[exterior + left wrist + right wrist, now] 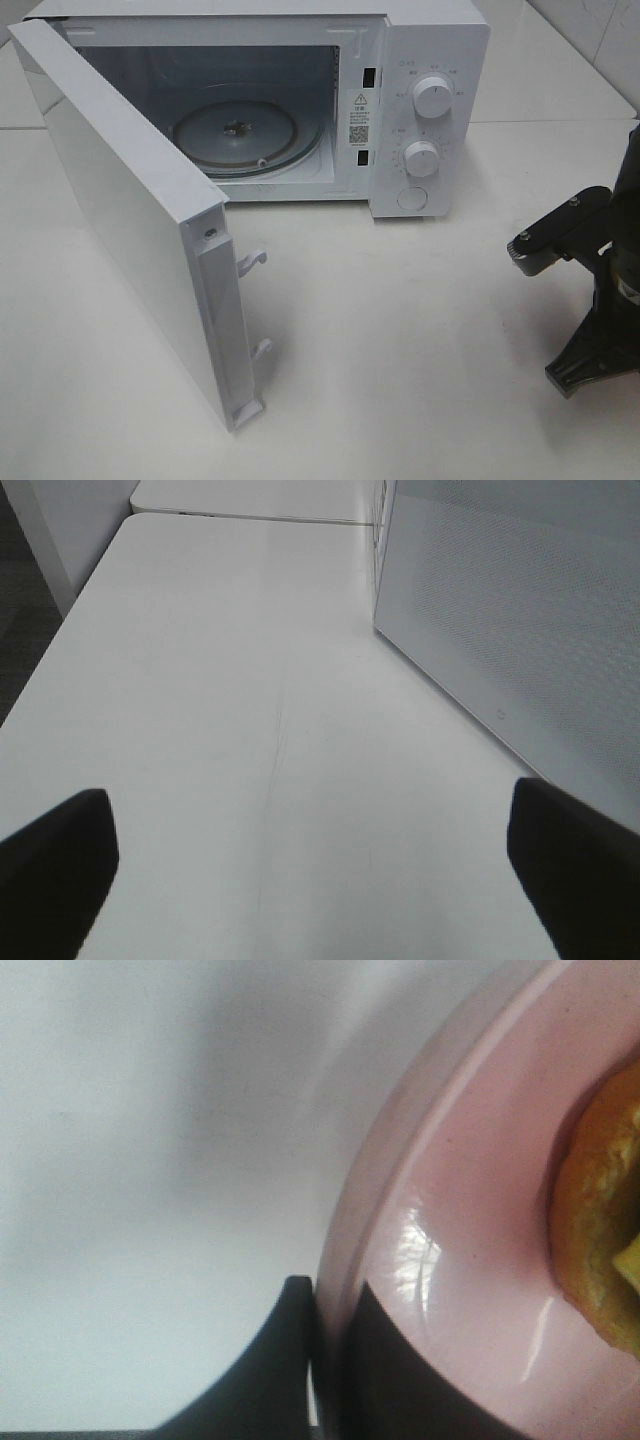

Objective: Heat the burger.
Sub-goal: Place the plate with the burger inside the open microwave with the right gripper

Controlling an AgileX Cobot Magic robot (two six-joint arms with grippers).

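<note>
In the high view, a white microwave (420, 60) is seen across the upper half of the frame, standing on a white table (420, 340). Its door (120, 230) is swung wide open toward the lower left, and the glass turntable (235, 135) inside is bare. Part of the right arm (605, 290) is caught at the right edge of the frame. The burger is not shown in this view.

In the left wrist view, the left gripper (310, 830) is held over bare table beside the door's dotted panel. Its fingers (55, 870) are spread wide, and nothing is held between them.

In the right wrist view, the right gripper (330, 1310) is clamped tight on the rim of a pink plate (470, 1260), with one dark finger on each side of the rim. The burger (600, 1220) is seen lying on that plate, though only a slice of its golden-brown bun is caught.

The early part of the task is judged done: the door is open and the plate is gripped. Whether the plate is lifted off the table cannot be told. The plate has yet to be set on the turntable and released, the door shut, and the dials (433, 96) turned.
</note>
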